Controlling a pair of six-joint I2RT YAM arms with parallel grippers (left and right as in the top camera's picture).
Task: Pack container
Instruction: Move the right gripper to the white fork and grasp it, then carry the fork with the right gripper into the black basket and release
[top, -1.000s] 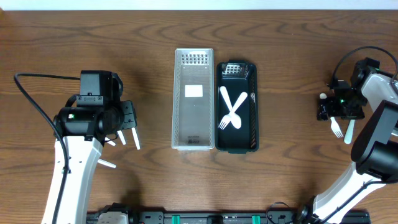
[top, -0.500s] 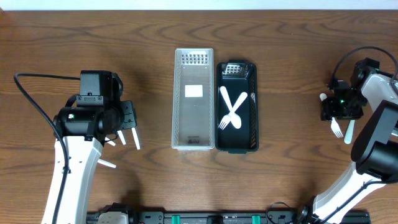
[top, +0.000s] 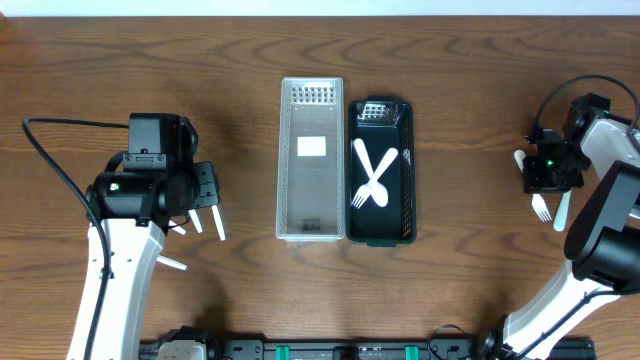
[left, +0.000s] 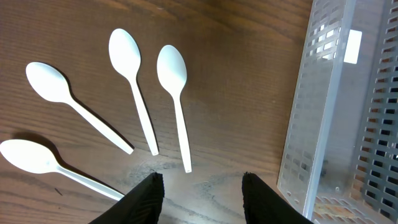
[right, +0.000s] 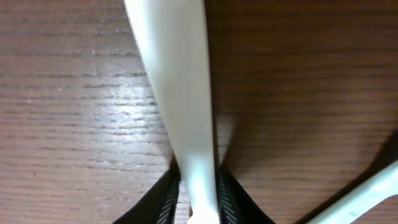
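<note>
Dark wood-grain tabletop (top: 230, 60), stock as follows. Right gripper (right: 200, 194): jaws still closing around the narrow stem of a white utensil (right: 177, 93), fingers (right: 165, 199) on either side but not yet gripping it. The stem runs straight out ahead of the fingertips, lying flat on the wood, and its far end is out of frame, so fork or spoon cannot be told. Second white utensil (right: 367, 186): just off to one side of those jaws, apart from them. Left gripper (left: 202, 193): jaws spread, nothing between them. Four white spoons (left: 177, 93): loose on the wood ahead of the left fingertips, bowls away, handle ends toward the gripper, the nearest handle end just ahead of the gap. Clear basket (left: 348, 124): beside the left gripper on its inboard side, a white patch on its floor. Black container (top: 405, 170): alongside the clear basket's far wall, well apart from both grippers and between them; holds a fork and spoon (top: 375, 178), crossed. Handling, by judgement: the cutlery is very light, thin, stiff yet a little springy, and smooth enough to slip; lying flat, it offers only its narrow edges. Best taken across the stem near mid-length, where it should hang level; a pinch near the tip would likely let it swing or flick free.
</note>
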